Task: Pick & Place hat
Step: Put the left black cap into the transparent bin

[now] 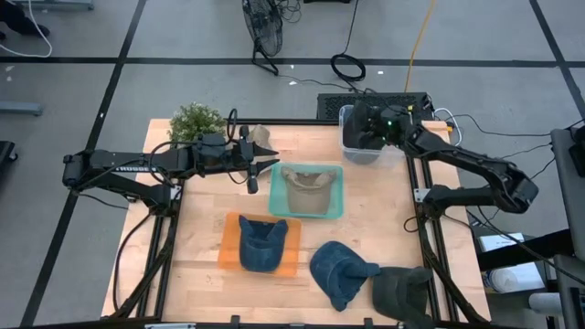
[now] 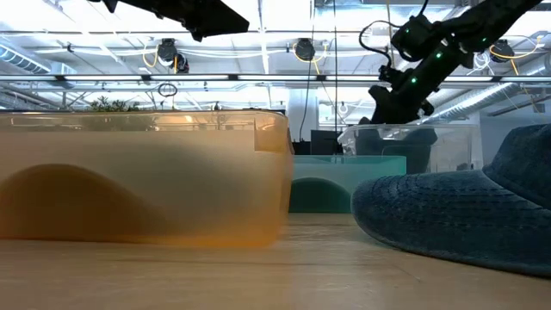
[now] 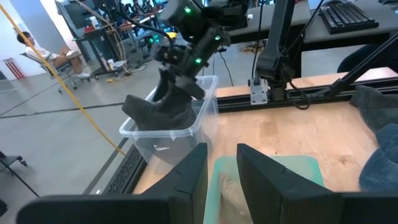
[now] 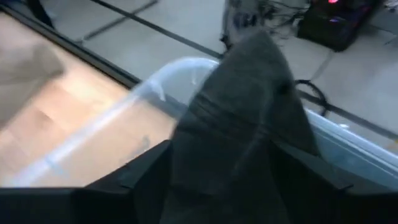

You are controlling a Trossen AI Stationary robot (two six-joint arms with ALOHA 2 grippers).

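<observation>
Five hats besides the one in play, placed vs. the teal bin [image 1: 307, 190] mid-table. R gripper [image 1: 368, 128] sits over the clear bin [image 1: 348, 146], just beyond the teal bin's far-right corner, fingers opening around a dark grey hat [image 3: 163, 111]. The hat hangs half inside the clear bin, crown down, with part of it draped over the rim. R wrist view shows the same hat [image 4: 239, 124] between the parted fingers above the clear bin [image 4: 155, 87].

L gripper [image 1: 259, 163] hovers just left of the teal bin, fingers [image 3: 256, 174] slightly apart w/ nothing between them.

Tan hat [image 1: 308, 187] lies in the teal bin, another on the table at its far-left corner. Orange bin [image 1: 228, 249], near-left of teal, holds a blue hat [image 1: 261, 243]. Another blue hat [image 1: 340, 270] lies on the table [image 1: 196, 219] just near of teal; an olive hat [image 1: 404, 291] lies at the near-right edge. Plant [image 1: 196, 120] stands far-left.
</observation>
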